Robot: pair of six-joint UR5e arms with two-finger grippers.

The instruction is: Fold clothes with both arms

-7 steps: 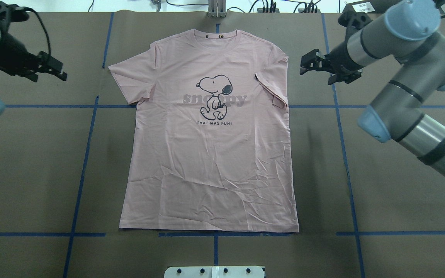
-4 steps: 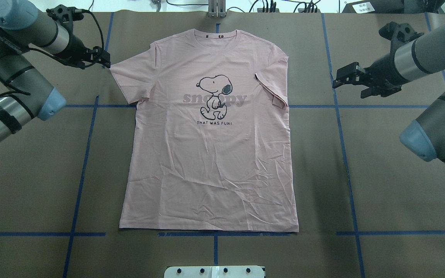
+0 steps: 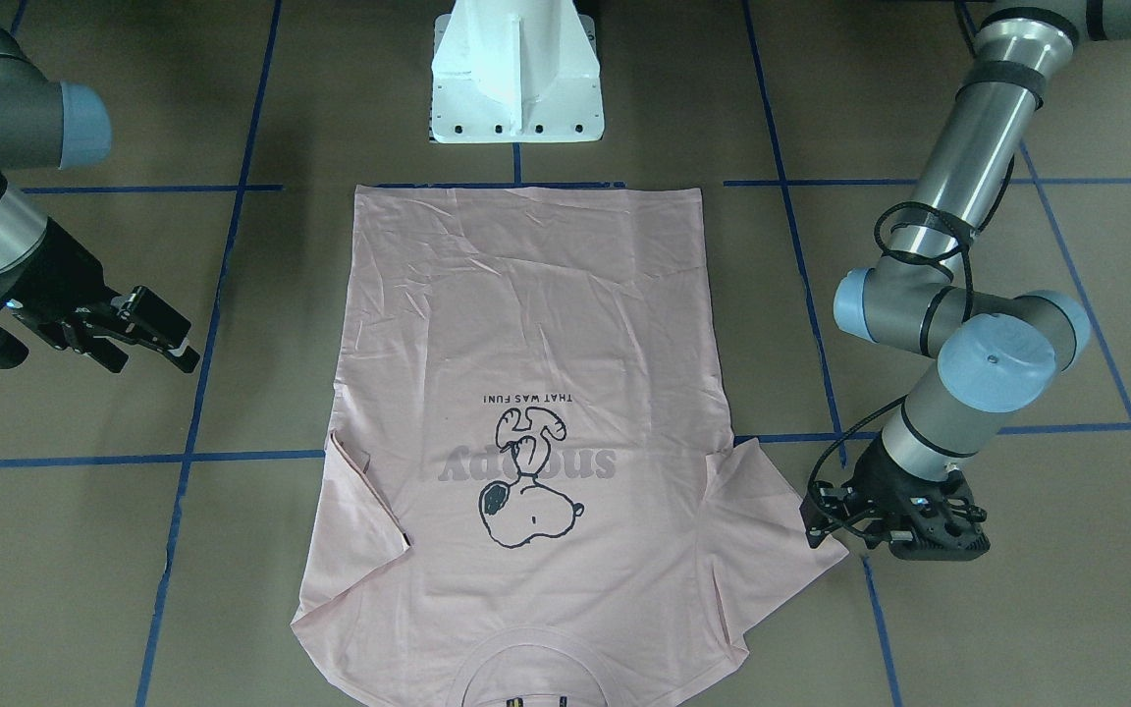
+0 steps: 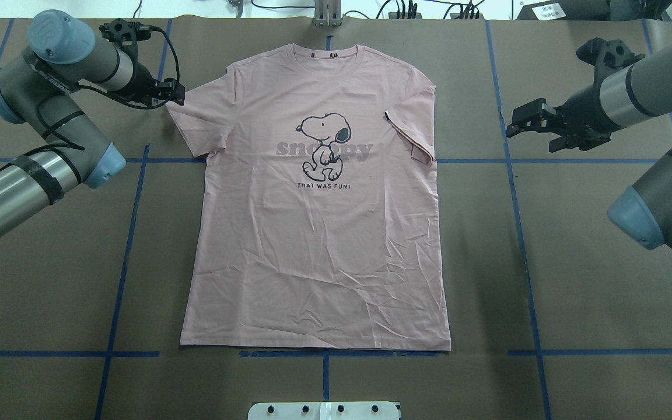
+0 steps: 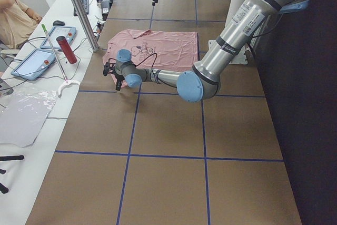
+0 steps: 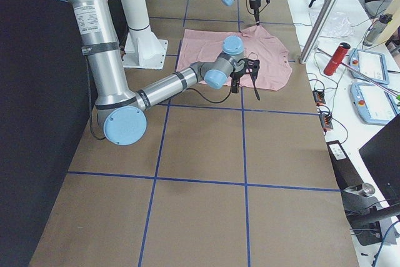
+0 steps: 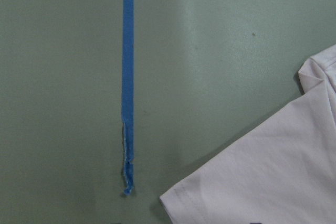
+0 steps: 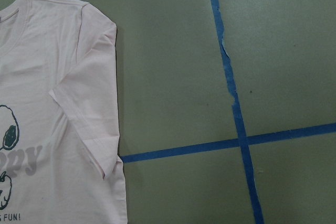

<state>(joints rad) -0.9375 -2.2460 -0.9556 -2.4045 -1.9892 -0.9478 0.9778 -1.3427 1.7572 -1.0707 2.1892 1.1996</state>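
The pale pink T-shirt [image 4: 318, 233] lies flat with the cartoon dog up and its collar at the far edge. It also shows in the front view [image 3: 526, 324]. The sleeve on the overhead view's right is folded onto the body; the other sleeve [image 4: 196, 119] is spread out. My left gripper [image 4: 176, 93] is open, low at that spread sleeve's outer tip [image 3: 814, 525]. The left wrist view shows the sleeve corner [image 7: 273, 182] and no fingers. My right gripper [image 4: 528, 131] is open and empty, well right of the shirt [image 3: 168, 344]. The right wrist view shows the folded sleeve [image 8: 89, 119].
Brown table cover with a grid of blue tape lines [image 4: 132, 204]. The white pedestal [image 3: 516, 69] stands just behind the shirt's hem. A metal post [image 4: 327, 11] and cables sit at the far edge. An operators' desk with tablets [image 5: 47, 51] runs beyond it.
My left arm swung in from the left edge and brought its gripper down to the spread sleeve's tip. My right gripper drew back to the right, away from the shirt.
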